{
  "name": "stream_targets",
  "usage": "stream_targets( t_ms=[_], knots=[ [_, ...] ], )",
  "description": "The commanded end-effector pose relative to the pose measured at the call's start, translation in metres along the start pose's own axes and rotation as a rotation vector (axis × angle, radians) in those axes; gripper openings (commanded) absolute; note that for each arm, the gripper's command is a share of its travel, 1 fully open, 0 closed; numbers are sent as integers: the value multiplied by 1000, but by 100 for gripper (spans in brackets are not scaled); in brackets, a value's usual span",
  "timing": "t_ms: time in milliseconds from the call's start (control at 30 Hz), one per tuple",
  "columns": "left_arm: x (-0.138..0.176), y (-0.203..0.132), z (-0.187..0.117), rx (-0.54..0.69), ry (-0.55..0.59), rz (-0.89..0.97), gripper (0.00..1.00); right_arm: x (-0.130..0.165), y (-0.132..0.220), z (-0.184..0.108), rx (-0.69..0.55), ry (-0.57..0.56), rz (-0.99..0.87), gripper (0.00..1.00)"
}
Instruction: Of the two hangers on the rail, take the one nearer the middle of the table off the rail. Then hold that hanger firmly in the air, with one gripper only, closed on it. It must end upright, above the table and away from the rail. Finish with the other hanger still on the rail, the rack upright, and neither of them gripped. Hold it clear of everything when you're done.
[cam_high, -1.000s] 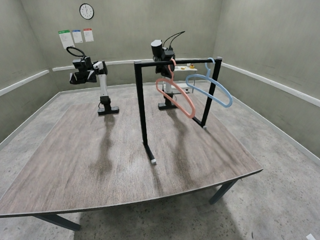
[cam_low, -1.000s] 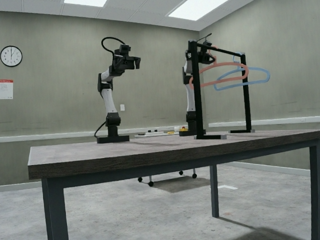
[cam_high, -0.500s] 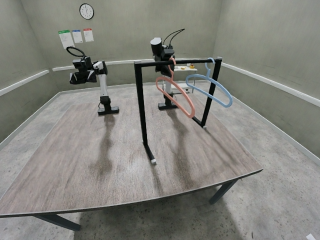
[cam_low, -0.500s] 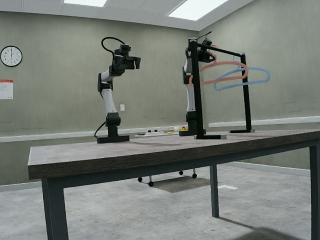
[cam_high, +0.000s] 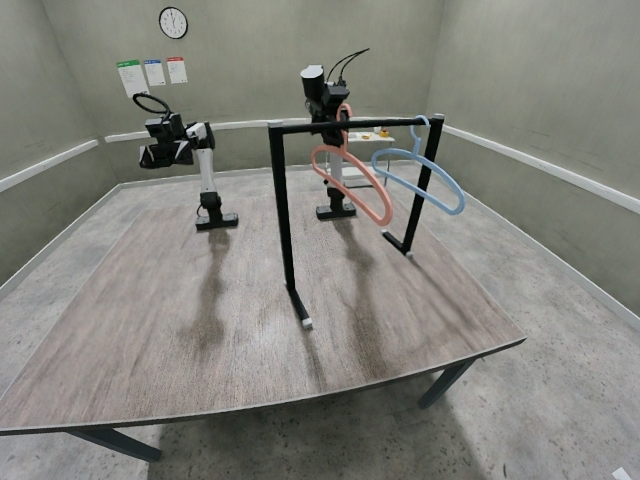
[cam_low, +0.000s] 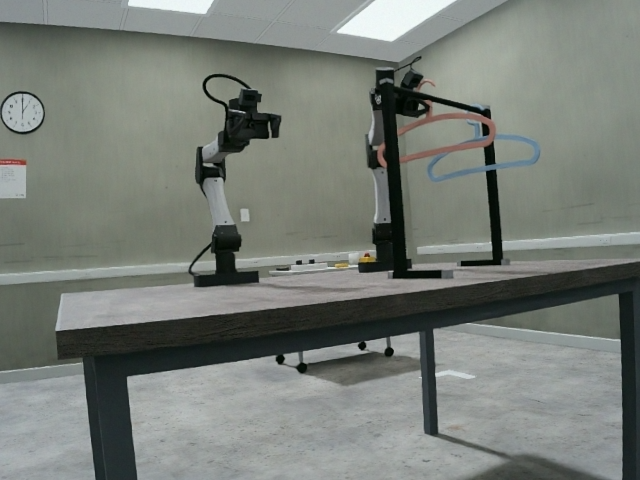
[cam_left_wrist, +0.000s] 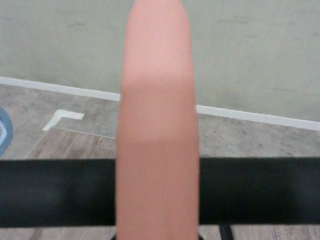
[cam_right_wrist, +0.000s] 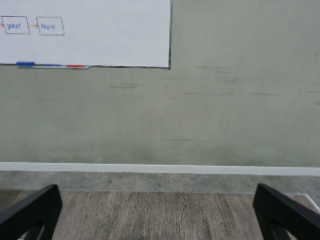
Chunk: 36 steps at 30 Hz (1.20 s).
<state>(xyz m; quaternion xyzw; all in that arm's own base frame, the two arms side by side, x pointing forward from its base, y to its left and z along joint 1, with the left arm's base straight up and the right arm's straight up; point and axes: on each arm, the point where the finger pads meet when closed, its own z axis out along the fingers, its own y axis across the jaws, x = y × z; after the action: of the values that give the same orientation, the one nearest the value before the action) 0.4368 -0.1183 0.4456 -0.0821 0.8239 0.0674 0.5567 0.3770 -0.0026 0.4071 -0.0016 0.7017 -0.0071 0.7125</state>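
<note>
The pink hanger (cam_high: 383, 221) (cam_low: 454, 116) (cam_left_wrist: 157, 125) is upright, its stem in my left gripper (cam_high: 341, 138) (cam_low: 428, 108), which is shut on it. Its hook stands just above the black rail (cam_high: 305, 127) (cam_low: 449, 99) (cam_left_wrist: 55, 192), its tip a little over the rail's top; the hanger's body is still close to the rail. The blue hanger (cam_high: 457, 209) (cam_low: 485, 168) hangs on the rail near the far post. My right gripper (cam_high: 165, 156) (cam_low: 275, 125) (cam_right_wrist: 157, 193) is open and empty, well away from the rack. The left fingertips are hidden in the left wrist view.
The rack's near post (cam_high: 280, 206) (cam_low: 397, 206) and far post (cam_high: 421, 196) (cam_low: 492, 196) stand upright on the wooden table (cam_high: 155, 335) (cam_low: 155, 310). The right arm stands to the left of the rack in the top and exterior views.
</note>
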Motion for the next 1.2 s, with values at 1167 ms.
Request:
stream_targets(
  t_ms=[1167],
  knots=[
    [-33, 4, -17, 17, -56, -46, 1, -7, 0, -2, -1, -19, -2, 100]
  ],
)
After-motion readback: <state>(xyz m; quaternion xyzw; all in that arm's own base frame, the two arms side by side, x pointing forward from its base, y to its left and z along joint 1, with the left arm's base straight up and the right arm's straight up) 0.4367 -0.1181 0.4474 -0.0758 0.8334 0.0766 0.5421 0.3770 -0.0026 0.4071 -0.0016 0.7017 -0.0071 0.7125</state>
